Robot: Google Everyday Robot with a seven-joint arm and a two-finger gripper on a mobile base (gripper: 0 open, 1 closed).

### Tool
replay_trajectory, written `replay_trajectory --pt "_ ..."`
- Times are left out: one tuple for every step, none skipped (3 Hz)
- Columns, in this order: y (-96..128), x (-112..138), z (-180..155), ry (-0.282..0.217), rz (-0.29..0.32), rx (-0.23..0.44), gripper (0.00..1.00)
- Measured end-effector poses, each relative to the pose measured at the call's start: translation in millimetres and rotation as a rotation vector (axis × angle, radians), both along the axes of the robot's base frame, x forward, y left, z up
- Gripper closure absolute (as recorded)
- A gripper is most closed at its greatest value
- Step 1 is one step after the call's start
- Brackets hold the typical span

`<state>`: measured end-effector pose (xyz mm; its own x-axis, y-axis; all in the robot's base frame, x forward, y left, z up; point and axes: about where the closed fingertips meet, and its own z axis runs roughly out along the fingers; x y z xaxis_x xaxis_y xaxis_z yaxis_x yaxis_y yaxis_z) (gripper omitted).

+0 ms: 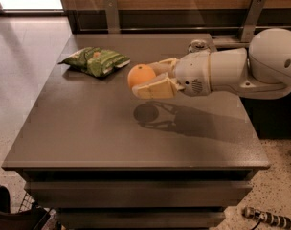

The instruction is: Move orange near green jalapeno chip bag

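Now, the dark desk [88, 128] fills most of the view, and the white arm [241, 66] reaches in above it from the right. The green jalapeno chip bag [95, 60] lies near the desk's far left corner. The gripper [144, 78] pinches the orange [139, 74] between its tan fingers, clear of the surface, just right of the bag. A can's top [199, 45] peeks out behind the arm.
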<state>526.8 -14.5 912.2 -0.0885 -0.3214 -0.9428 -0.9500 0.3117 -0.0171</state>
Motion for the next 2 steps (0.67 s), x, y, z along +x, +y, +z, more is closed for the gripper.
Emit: replay_trajectory --pt "8 73 -28 0.016 -0.142 0.027 1.00" --pt "14 126 -80 0.013 -0.281 0.058 1.00"
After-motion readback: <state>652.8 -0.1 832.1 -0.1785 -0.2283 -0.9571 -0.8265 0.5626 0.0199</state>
